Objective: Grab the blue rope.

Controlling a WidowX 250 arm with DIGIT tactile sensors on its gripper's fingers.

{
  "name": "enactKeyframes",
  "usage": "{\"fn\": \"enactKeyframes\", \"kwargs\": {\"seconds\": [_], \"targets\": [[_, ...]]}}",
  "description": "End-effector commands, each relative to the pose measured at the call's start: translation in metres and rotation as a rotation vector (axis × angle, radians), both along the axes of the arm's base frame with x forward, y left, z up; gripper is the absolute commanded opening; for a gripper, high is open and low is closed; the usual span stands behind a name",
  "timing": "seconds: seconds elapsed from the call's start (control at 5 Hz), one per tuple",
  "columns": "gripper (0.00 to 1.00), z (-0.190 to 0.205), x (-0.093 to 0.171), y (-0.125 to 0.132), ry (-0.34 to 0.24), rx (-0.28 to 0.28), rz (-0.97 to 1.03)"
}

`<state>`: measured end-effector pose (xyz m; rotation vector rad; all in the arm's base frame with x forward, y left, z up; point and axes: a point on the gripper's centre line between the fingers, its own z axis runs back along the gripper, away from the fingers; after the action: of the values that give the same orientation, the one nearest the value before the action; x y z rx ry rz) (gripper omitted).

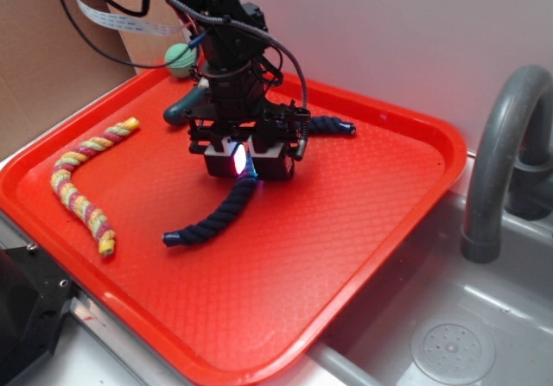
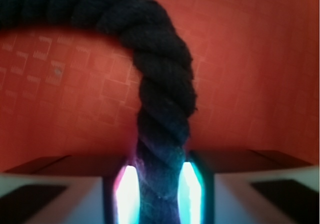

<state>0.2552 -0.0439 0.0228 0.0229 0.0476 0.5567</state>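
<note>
Navy blue rope sits clamped between the gripper pads; grasp made, next comes a straight lift.

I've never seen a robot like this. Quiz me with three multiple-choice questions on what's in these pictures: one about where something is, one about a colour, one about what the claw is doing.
1. Where does the striped rope lie?
A. On the left part of the red tray
B. In the sink
C. Under the gripper

2. What colour is the rope between the gripper's pads?
A. Green
B. Dark blue
C. Pink

3. What is the gripper doing?
A. Open, high above the tray
B. Shut on the faucet
C. Shut on the blue rope

Answers:
1 A: it curves along the tray's left side, apart from the arm.
2 B: the wrist view shows the navy twisted strand running between the lit pads.
3 C: both pads press the rope's sides in the wrist view.
</note>
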Motion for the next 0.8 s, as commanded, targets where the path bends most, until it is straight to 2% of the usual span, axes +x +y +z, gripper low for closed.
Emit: {"fn": "enactKeyframes", "kwargs": {"seconds": [0.0, 0.4, 0.6], "targets": [[0.00, 0.095, -0.021, 0.024, -0.032, -0.025, 0.082], [0.00, 0.194, -0.042, 0.017, -0.085, -0.031, -0.127], [0.00, 0.228, -0.054, 0.018, -0.126, -0.011, -0.304]]}}
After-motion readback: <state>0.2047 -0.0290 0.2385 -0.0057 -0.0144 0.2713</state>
